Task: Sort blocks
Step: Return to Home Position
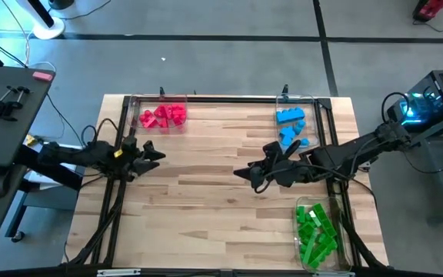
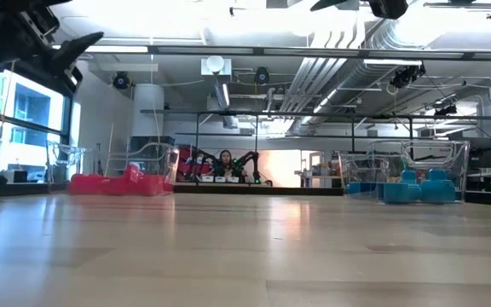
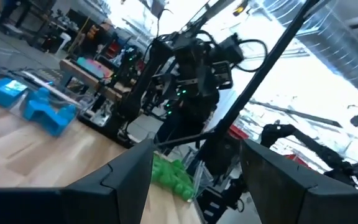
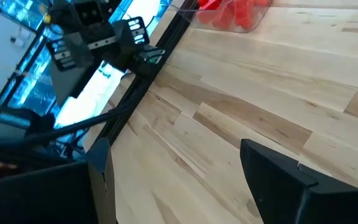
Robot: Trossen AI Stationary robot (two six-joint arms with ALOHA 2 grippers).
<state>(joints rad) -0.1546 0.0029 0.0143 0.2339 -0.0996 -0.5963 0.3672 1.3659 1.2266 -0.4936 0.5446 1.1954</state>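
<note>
The blocks lie sorted by colour in three clear trays. Red blocks [image 1: 164,115] fill the far-left tray, blue blocks [image 1: 291,127] the far-right tray, and green blocks [image 1: 314,229] the tray by the near right corner. My left gripper [image 1: 160,151] hovers open and empty at the table's left edge, pointing toward the right. My right gripper [image 1: 242,174] hangs open and empty above the bare middle of the table, pointing left. In the left wrist view the green blocks [image 3: 169,174] and blue blocks [image 3: 42,109] show past the fingers. The right wrist view shows the red blocks [image 4: 232,12].
A black frame rail [image 1: 229,98] runs along the table's far edge, with more rails down both sides. Bare wood [image 1: 206,215] spreads across the middle and near left. A dark desk [image 1: 6,108] stands off the left side. Far behind the table sits a person [image 2: 226,162].
</note>
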